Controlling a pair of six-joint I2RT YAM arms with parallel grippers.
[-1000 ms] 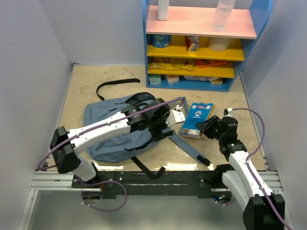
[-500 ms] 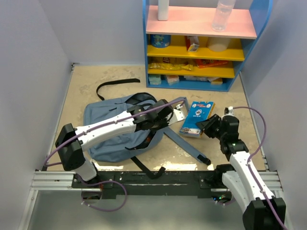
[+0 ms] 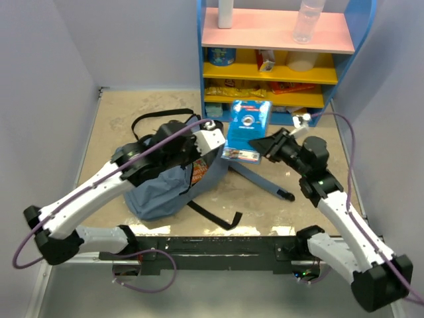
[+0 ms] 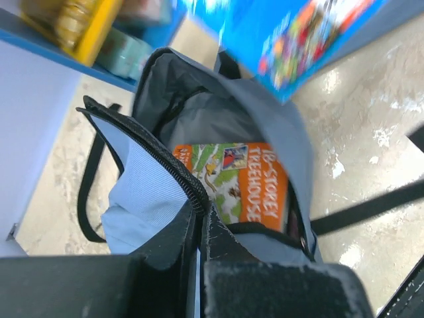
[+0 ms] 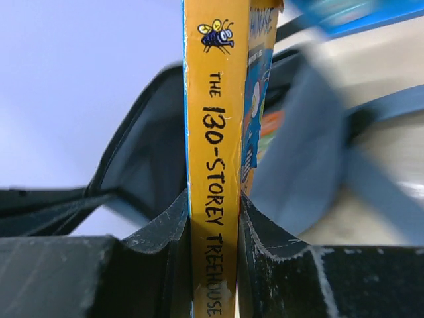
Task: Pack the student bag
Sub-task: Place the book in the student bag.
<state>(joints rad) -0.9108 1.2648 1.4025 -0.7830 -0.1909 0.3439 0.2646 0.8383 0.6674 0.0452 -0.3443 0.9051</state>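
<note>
White-and-black arms, purple cables

Blue shelf unit stands at the far edge of the sandy table. Up on its pink top board: a white bottle and a clear bottle, well apart. Yellow shelves below carry a blue tub and snack packets.

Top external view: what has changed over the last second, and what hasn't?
The left tool closed on the zipper rim of the student bag and pulled it up and leftward, opening the mouth. The right tool, clamped on the blue book throughout, lifted it off the table and carried it toward the bag's opening. The shelf and its contents stayed put.
</note>
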